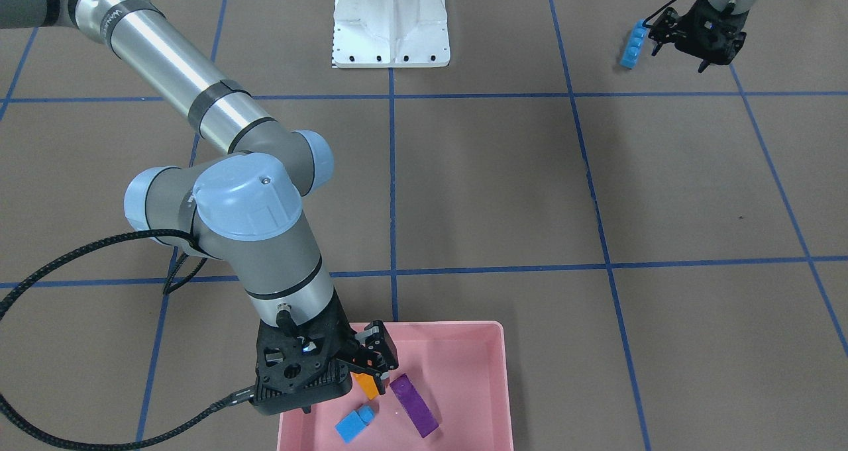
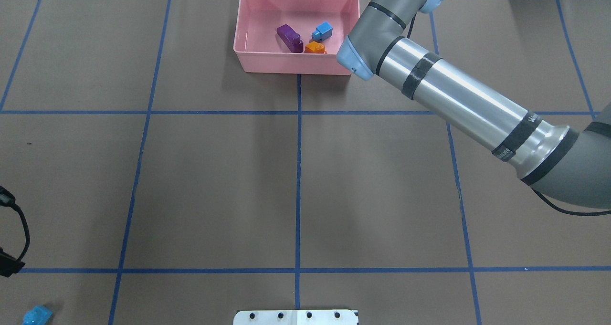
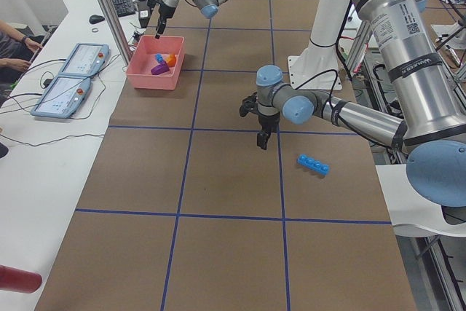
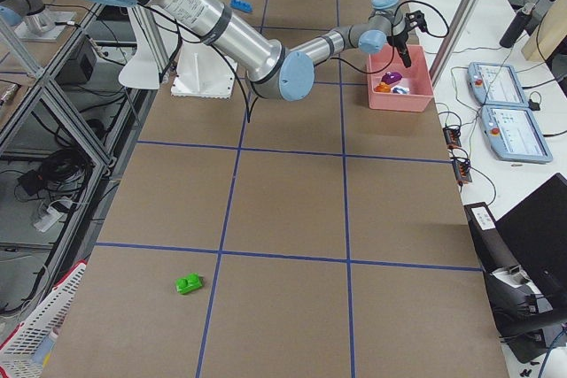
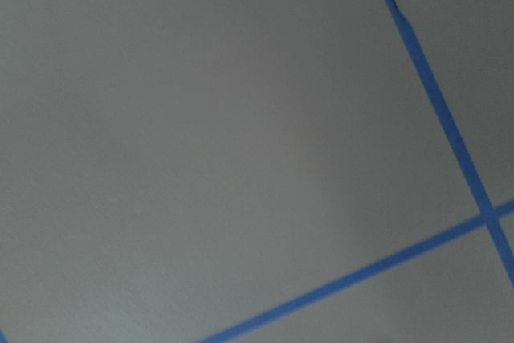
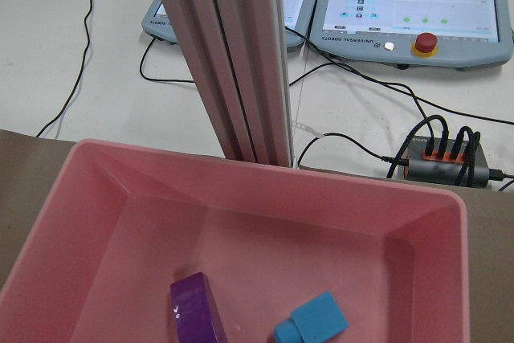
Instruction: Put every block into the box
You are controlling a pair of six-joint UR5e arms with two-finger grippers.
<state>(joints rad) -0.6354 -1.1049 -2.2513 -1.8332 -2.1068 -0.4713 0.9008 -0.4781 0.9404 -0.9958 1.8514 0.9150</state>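
**Right arm's wrist (image 1: 245, 202) fills the left of my screen; long blue brick is my next job**

Below it, at the bottom of the front view, the right gripper (image 1: 371, 358) hangs over the pink box (image 1: 464, 358). It holds nothing, and its fingers are spread wide. The purple brick (image 1: 414, 404), small blue brick (image 1: 354, 424) and orange brick (image 1: 366, 385) lie inside. The green brick (image 4: 189, 284) sits well apart, lower left in the right-side view.

The long blue brick (image 1: 634, 44) lies top right of the front view. The left gripper (image 1: 679, 60) is just beside it, tips spread, empty. The brick lies flat, bumps up. Its long side runs nearly up and down the frame, top leaning right. I should move over its middle, turn the fingers to pinch the two long sides, then go straight down.
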